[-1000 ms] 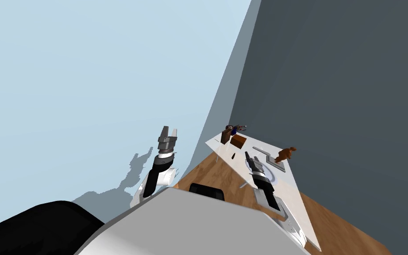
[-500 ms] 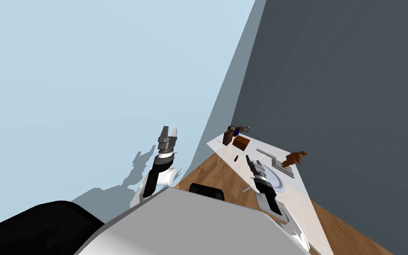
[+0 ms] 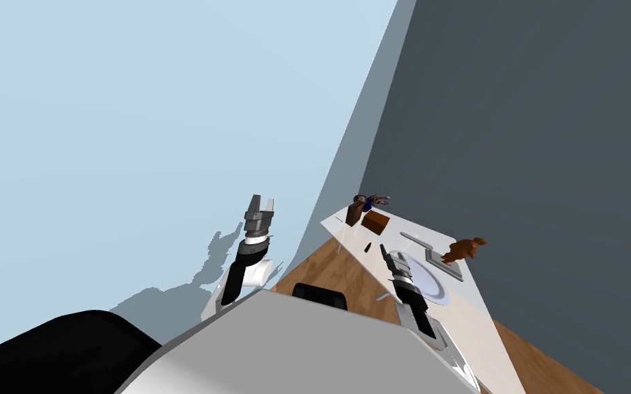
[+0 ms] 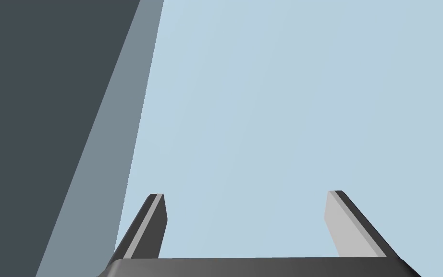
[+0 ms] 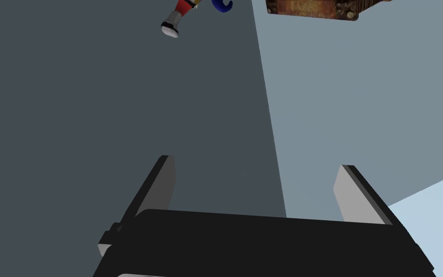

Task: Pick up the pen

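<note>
White table (image 3: 473, 316) on wooden floor (image 3: 335, 273), round plate (image 3: 432, 284), brown box (image 3: 376, 221), brown animal figurine (image 3: 468, 247)

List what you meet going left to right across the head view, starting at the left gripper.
left gripper → dark brown block → small dark pen → right gripper → white plate → brown animal figure

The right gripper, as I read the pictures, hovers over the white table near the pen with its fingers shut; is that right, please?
Not quite: the right gripper has its fingers open, standing well apart with nothing between them, as the right wrist view shows. The rest holds: in the head view it hovers over the white table near the small dark pen.
</note>
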`<state>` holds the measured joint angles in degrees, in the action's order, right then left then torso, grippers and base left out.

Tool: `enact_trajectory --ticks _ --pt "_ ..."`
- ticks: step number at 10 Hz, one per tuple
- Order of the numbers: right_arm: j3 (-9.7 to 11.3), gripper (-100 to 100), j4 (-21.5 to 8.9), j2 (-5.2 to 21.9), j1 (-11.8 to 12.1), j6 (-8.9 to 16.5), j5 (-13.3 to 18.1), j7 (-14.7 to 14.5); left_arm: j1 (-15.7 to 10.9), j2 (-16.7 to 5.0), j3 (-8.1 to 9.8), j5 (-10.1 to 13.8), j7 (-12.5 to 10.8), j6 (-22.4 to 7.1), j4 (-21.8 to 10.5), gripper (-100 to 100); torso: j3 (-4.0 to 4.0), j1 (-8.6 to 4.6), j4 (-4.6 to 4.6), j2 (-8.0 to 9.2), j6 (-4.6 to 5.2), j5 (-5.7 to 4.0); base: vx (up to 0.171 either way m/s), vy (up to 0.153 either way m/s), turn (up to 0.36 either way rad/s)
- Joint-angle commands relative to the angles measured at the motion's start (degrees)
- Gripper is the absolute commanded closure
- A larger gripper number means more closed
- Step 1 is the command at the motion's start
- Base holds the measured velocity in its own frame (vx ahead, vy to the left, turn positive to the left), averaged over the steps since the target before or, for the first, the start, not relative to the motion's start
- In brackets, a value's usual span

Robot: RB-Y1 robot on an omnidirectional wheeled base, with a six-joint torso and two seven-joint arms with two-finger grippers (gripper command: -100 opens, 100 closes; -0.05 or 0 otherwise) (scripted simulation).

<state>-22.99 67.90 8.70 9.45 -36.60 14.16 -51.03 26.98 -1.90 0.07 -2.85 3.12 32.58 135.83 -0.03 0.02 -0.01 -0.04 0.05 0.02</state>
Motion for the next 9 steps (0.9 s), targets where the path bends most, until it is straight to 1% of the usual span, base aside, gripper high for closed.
enact_trajectory --ticks 1,2,3,4,5,6,8,9 --pt "-1.21 -100 -2.86 -0.10 -0.84 -1.48 0.87 -2.42 0.00 0.00 0.00 0.00 0.00 0.00 0.00 0 0.00 0.00 0.00 0.00 0.00 0.00 0.046 0.014 0.050" --pt "-1.21 -100 -4.16 -0.10 -0.84 -1.48 0.87 -2.42 0.00 0.00 0.00 0.00 0.00 0.00 0.00 0 -0.03 0.02 -0.01 -0.07 -0.01 0.00 0.049 0.011 0.033" --pt "-2.24 -100 -5.56 -0.29 -1.30 -2.55 1.73 -4.52 0.00 0.00 0.00 0.00 0.00 0.00 0.00 0 -0.04 0.02 -0.02 -0.08 0.00 0.00 0.059 0.015 0.054" --pt "-2.24 -100 -6.93 -0.29 -1.30 -2.55 1.73 -4.52 0.00 0.00 0.00 0.00 0.00 0.00 0.00 0 -0.06 0.03 -0.02 -0.12 -0.01 0.01 0.050 0.012 0.016" --pt "-3.21 -100 -9.57 -0.52 -1.73 -3.60 2.55 -6.51 0.00 0.00 0.00 0.00 0.00 0.00 0.00 0 -0.06 0.02 -0.03 -0.10 0.00 0.00 0.050 0.014 0.035" --pt "-3.21 -100 -10.29 -0.52 -1.73 -3.60 2.55 -6.51 0.00 0.00 0.00 0.00 0.00 0.00 0.00 0 -0.05 0.03 -0.02 -0.10 0.00 0.00 0.047 0.014 0.017" --pt "-4.98 -100 -14.50 -1.08 -2.49 -5.60 4.10 -10.13 0.00 0.00 0.00 0.00 0.00 0.00 0.00 0 -0.06 0.02 -0.02 -0.11 -0.01 0.00 0.073 0.007 0.044" --pt "-4.98 -100 -15.83 -1.08 -2.49 -5.60 4.10 -10.13 0.01 0.00 0.00 0.00 0.00 0.00 0.00 0 -0.11 0.01 -0.04 -0.21 -0.01 0.00 0.074 0.001 0.019"
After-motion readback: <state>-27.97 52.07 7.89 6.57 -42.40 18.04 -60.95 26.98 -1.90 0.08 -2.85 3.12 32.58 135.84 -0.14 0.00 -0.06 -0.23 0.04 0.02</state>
